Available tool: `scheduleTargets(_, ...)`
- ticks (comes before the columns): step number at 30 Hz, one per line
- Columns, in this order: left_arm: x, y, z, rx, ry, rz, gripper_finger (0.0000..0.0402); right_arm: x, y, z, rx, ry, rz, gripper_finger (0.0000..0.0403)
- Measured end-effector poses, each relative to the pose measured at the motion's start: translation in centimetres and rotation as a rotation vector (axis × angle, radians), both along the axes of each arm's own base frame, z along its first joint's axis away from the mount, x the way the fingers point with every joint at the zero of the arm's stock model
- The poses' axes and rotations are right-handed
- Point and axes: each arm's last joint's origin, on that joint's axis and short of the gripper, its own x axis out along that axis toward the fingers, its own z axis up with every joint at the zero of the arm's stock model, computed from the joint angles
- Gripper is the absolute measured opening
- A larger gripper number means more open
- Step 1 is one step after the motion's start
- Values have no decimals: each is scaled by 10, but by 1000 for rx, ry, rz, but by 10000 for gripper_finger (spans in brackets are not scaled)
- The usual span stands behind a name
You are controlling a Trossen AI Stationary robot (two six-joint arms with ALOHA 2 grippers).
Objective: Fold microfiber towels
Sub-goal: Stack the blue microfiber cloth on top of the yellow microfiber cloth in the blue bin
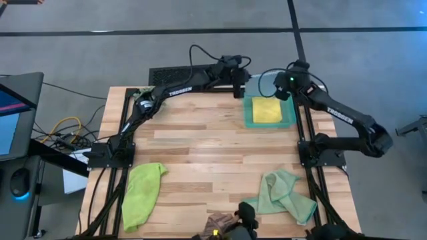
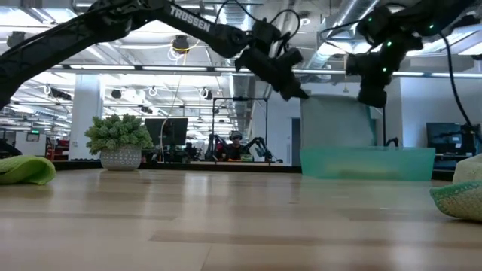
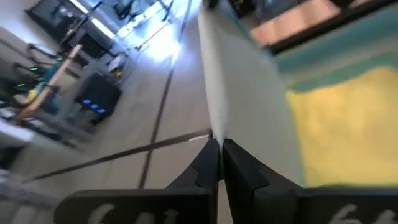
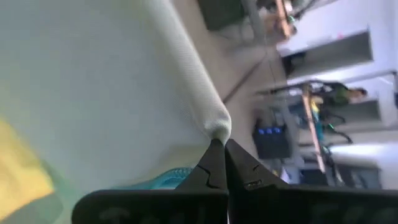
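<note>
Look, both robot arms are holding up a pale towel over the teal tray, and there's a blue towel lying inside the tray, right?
Almost. The towel lying in the teal tray is yellow, not blue; the high view shows the yellow towel there. The rest is right: the left gripper and right gripper both have their jaws shut on the pale towel, which hangs over the tray.

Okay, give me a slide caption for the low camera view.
Both grippers, left and right, hold a pale towel stretched above the teal tray.
</note>
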Motion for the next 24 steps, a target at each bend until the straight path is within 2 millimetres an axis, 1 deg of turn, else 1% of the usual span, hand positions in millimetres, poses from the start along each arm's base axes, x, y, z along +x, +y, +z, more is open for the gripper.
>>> scheduleTargets(2,-2,6,-2,46,4,34,0,5,-6,0,-61,2,-63,1)
scheduleTargets(4,-4,12,2,66,-25,47,0,10,-9,2,-120,-15,-108,1)
scheduleTargets(7,-8,19,8,78,-59,59,0,17,-11,7,-196,-102,-154,1)
scheduleTargets(9,-9,23,11,82,-70,63,0,20,-13,6,-212,-124,-164,1)
scheduleTargets(11,-10,24,12,63,-90,54,0,21,-16,2,-202,-106,-179,1)
scheduleTargets(13,-12,24,6,20,-65,49,0,22,-17,-7,-148,-77,-190,1)
scheduleTargets(16,-11,19,-13,-72,-15,16,0,21,-14,-25,-26,-23,-201,1)
scheduleTargets(18,-8,11,-24,-100,13,7,0,20,-7,-31,34,12,-203,1)
scheduleTargets(20,-4,1,-28,-118,44,-9,0,19,0,-32,67,28,-200,1)
scheduleTargets(24,10,-26,-29,-71,74,-60,0,11,17,-20,62,39,-204,0)
